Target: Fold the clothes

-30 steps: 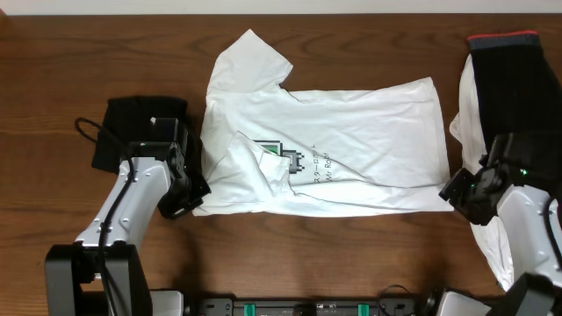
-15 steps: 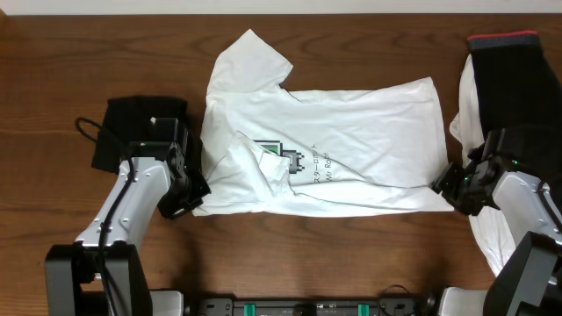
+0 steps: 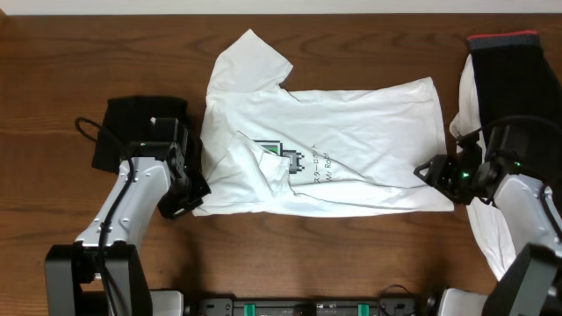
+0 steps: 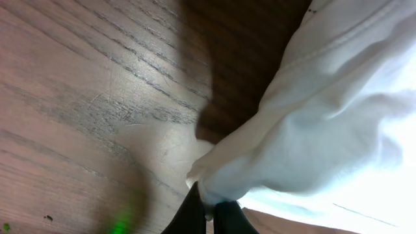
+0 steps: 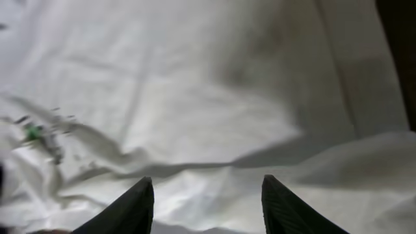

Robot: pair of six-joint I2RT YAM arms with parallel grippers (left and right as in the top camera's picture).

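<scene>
Three views, one moment of folding.

Overhead. Shows a white shirt (image 3: 360, 132) spread flat at the centre of the table (image 3: 53, 88), collar end toward 9 o'clock, hem toward 3 o'clock, logo (image 3: 285, 160) face up, one sleeve sticking out toward 11 o'clock. Places the left gripper (image 3: 189, 200) at the shirt's 8 o'clock corner and the right gripper (image 3: 430, 171) at its 4 o'clock corner, over the hem. Includes a black garment (image 3: 132, 127) at 9 o'clock, just beside the shirt, and a pile (image 3: 505, 88) of dark and white clothes at 3 o'clock, right beside the hem.

Left wrist. Shows fingers (image 4: 188, 218) clamped tight on a bunched corner of white cloth, close over the wood; resting or lifted, cannot tell.

Right wrist. Shows fingertips (image 5: 127, 208) spread apart above wrinkled white cloth, holding nothing.

Likely faults from here, by judgement:
- Closing too shallow on the hem: a slipped corner and a lopsided fold.
- Closing too far toward 3 o'clock: a catch on the neighbouring pile along with the shirt.
- Lifting one corner ahead of the other: a skewed crease, with the loose 11 o'clock sleeve dragged underneath.
</scene>
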